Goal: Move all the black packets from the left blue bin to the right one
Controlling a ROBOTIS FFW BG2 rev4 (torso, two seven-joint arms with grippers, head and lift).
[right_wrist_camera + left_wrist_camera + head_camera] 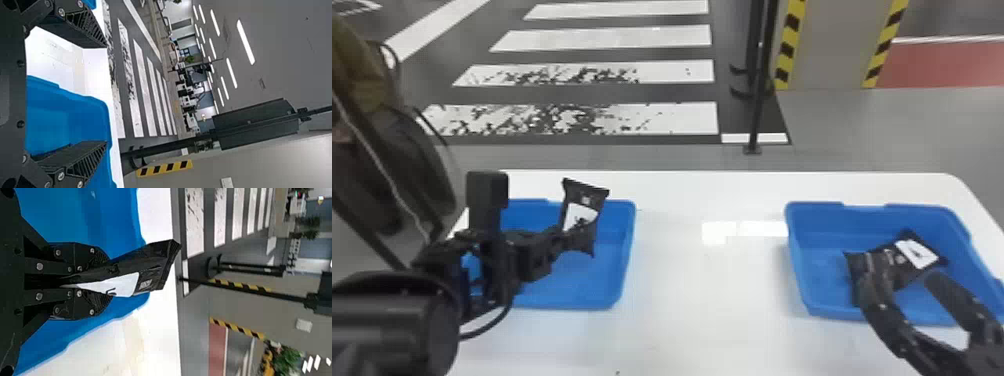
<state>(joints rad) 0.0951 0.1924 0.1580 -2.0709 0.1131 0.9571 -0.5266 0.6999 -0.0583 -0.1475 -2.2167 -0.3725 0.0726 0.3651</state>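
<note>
My best route runs over the white surface (702,300): the wide gap between the bins leaves room to pass the packet across. The black pole (759,75) stands past the far edge, so I don't expect it to hinder me.

Of the two bins, I'd clear the right wall of the left bin (582,300) with height to spare, then aim for the right bin (832,307). My left arm (392,325) hides part of the left bin, so I can't tell whether more packets lie in there. My right arm (987,355) reaches over the right bin; its jaws are spread with nothing between them. It's the main thing in the way: I'd either draw it aside or bring it to mid-surface for a handover.

The held packet (584,192) is pinched at its lower end by the left jaws, its free end up over the left bin. I'd carry it slowly, as a thin, flexible pack may swing or slip, and let go only low down or once the other side has it. The other packet (894,270) lies in the right bin; I'd set mine beside it, its white label (579,217) unfolded.
</note>
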